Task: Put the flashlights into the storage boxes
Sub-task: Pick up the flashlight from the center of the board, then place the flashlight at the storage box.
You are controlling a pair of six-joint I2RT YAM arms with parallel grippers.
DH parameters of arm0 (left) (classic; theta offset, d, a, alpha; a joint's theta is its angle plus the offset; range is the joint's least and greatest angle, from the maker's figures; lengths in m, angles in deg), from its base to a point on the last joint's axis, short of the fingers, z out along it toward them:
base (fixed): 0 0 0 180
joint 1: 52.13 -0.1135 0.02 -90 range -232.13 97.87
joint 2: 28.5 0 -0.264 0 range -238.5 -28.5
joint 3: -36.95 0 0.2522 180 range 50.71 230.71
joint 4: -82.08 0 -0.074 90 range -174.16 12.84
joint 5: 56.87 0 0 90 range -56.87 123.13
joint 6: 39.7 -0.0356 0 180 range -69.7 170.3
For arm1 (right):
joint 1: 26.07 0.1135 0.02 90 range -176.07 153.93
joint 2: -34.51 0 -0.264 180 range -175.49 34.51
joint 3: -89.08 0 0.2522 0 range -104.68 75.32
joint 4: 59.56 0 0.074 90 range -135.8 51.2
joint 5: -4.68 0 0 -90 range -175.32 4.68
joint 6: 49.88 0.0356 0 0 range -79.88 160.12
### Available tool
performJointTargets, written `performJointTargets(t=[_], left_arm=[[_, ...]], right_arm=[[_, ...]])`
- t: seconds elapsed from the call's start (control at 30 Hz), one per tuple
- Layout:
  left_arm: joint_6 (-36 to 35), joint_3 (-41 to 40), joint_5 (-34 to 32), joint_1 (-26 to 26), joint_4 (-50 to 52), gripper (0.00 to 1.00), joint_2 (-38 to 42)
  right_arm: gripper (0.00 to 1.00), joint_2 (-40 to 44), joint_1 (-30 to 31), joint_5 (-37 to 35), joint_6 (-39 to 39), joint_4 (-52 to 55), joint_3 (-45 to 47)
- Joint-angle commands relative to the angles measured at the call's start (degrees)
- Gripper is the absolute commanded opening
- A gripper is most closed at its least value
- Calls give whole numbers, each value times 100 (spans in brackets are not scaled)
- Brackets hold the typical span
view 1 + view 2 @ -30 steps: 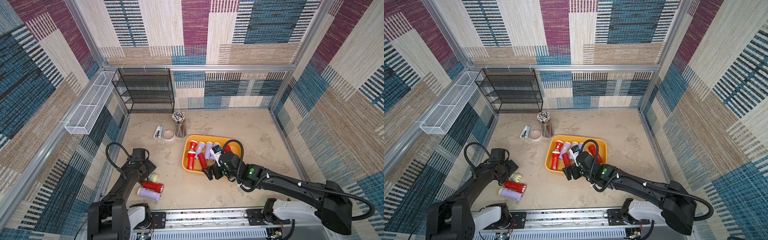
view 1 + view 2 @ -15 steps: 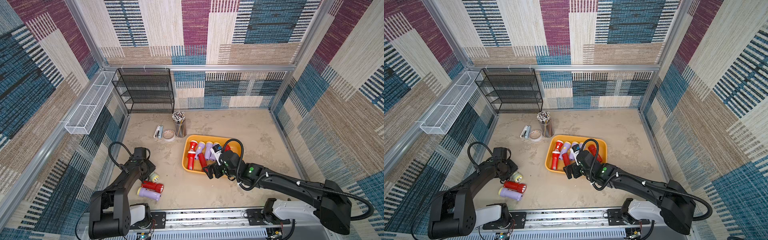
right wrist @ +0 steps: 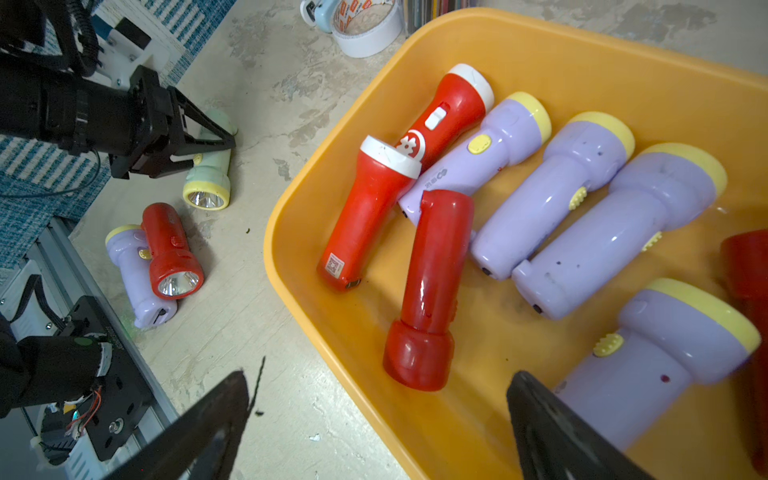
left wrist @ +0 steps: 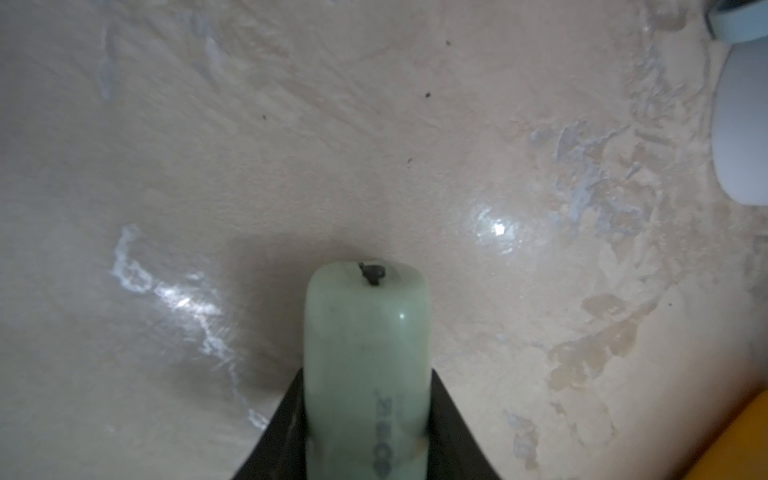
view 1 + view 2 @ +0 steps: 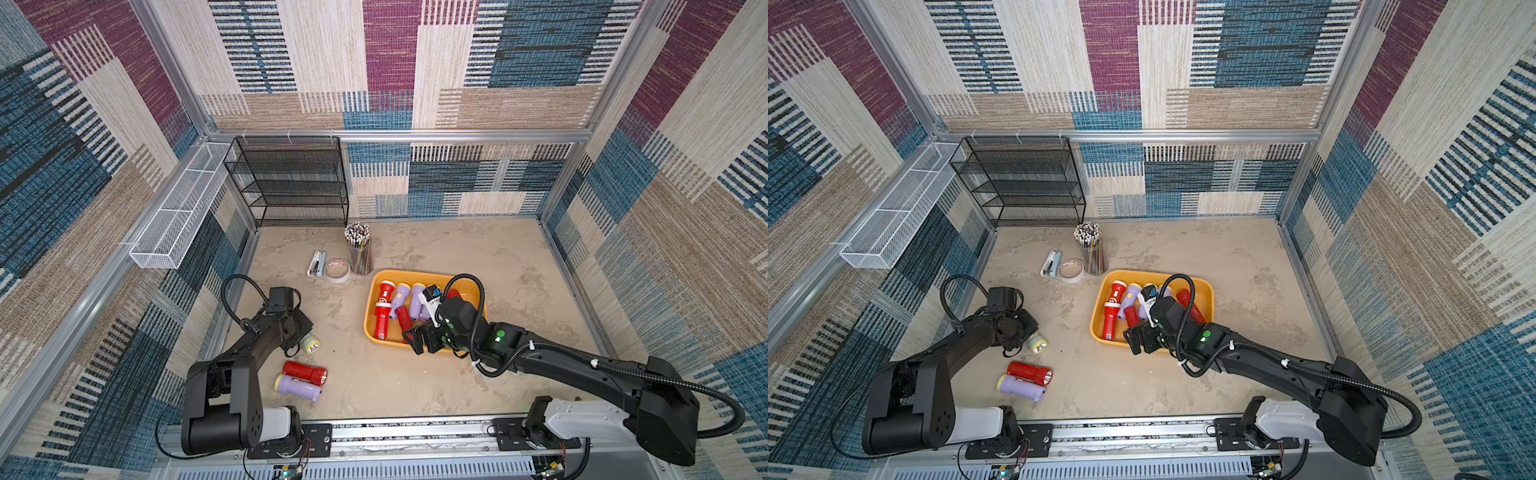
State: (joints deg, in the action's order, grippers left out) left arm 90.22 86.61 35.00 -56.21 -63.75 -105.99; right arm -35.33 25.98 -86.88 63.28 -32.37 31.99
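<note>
Pale-green torch [image 4: 365,365] is clamped in the left hand [image 5: 296,337], jaws tight on its barrel. Its lens end shows beside the hand in both top views. It's down at counter [image 5: 415,395] level, front-left; can't tell if it's lifted clear.

Just nearer the rail, a red torch [image 5: 305,372] and a lavender torch [image 5: 298,386] lie side by side, touching, heads pointing opposite ways.

Orange-yellow tray [image 5: 415,273] sits mid-counter. Right wrist view shows three red and four lavender torches lying inside, plus one more red cut off at the frame edge.

Right hand [image 3: 382,424] has its jaws wide apart with nothing between them. It hovers across the tray's near rim, one finger above bare counter, the other above a lavender torch in the tray.

Pencil cup [image 5: 359,255], tape roll [image 5: 337,269] and stapler [image 5: 316,264] stand off the tray's back-left corner.
</note>
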Motion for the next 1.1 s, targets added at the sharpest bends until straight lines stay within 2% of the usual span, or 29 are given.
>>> performJointTargets(t=[0.0,0.23,0.37,0.5,0.73,1.07], left_arm=[[-289,-8,109,38,508,5,254],[-211,5,408,443,838,5,1102],[-31,158,443,1056,912,6,1393],[116,490,352,1785,930,6,1346],[45,1454,38,2866,933,6,745],[-338,3040,-103,4066,870,7,-1058]], right_arm=[[100,-29,2,-140,75,27,-111],[100,-95,-2,-353,77,267,-356],[100,-66,-3,-623,24,524,-526],[100,75,-79,-931,0,865,-697],[100,517,-307,-1252,68,1335,-841],[100,1099,-544,-1608,248,1978,-1052]])
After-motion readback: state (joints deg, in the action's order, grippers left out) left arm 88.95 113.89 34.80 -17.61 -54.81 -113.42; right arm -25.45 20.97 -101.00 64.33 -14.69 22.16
